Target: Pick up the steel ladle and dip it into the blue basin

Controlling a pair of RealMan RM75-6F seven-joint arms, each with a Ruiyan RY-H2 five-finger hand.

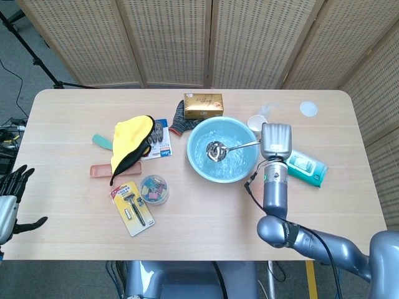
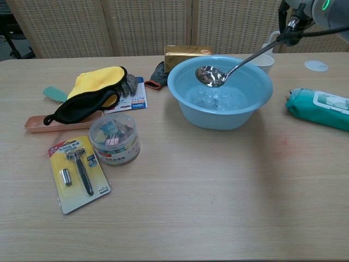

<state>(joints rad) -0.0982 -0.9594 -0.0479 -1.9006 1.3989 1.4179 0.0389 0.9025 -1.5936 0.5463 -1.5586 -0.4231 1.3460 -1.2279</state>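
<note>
Head view: shows right robot hand just right of the blue basin, gripping the handle end of the steel ladle. Ladle bowl over the basin's middle, handle slanting up-right across the rim. Left robot hand at the bench's left edge, fingers spread, holding nothing. Left of the basin: a yellow cloth, a round tub of clips, a razor pack. Behind it a gold box; to its right a green wipes pack.

Chest view: shows ladle lifted, bowl hanging clear above the water inside the basin, level with the rim. Only a sliver of the right robot hand visible at the top right corner, closed on the handle tip. Wipes pack well right of the basin.
</note>
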